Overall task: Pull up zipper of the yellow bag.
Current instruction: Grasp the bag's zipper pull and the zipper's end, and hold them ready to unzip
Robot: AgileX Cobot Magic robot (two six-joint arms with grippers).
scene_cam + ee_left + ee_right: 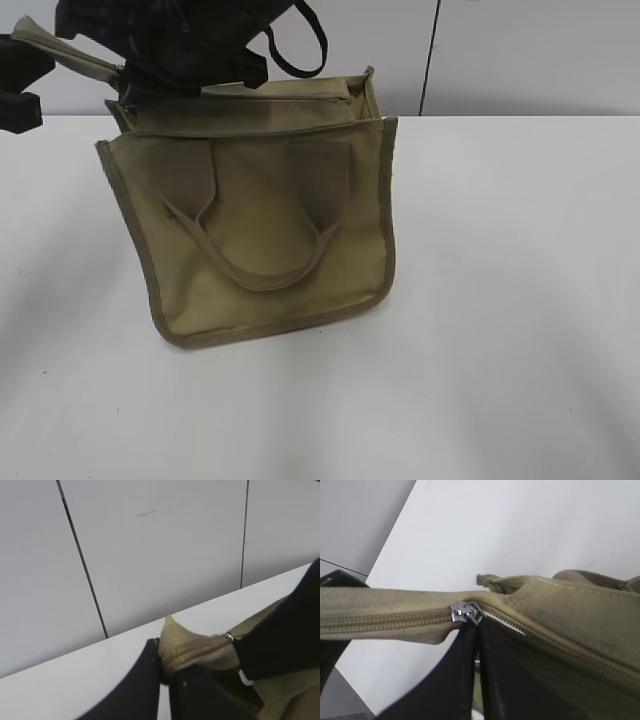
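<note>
Left gripper point(165, 680): two matte black fingers point(135, 690) are seen, broad at the base, curving to narrow tips.
Right gripper point(479, 645): the same black, smooth-faced fingers point(445, 680) are seen.
Arm housings point(150, 40): dark blocky shapes are shown at 11 o'clock in the exterior view.
Cable point(305, 45): a black loop is seen beside them.

Left gripper point(165, 672) pinching the end of the yellow bag point(187, 647), with the zipper point(229, 636) close by.

Slanted exterior, close wrist views (zipper point(465, 613))
</note>
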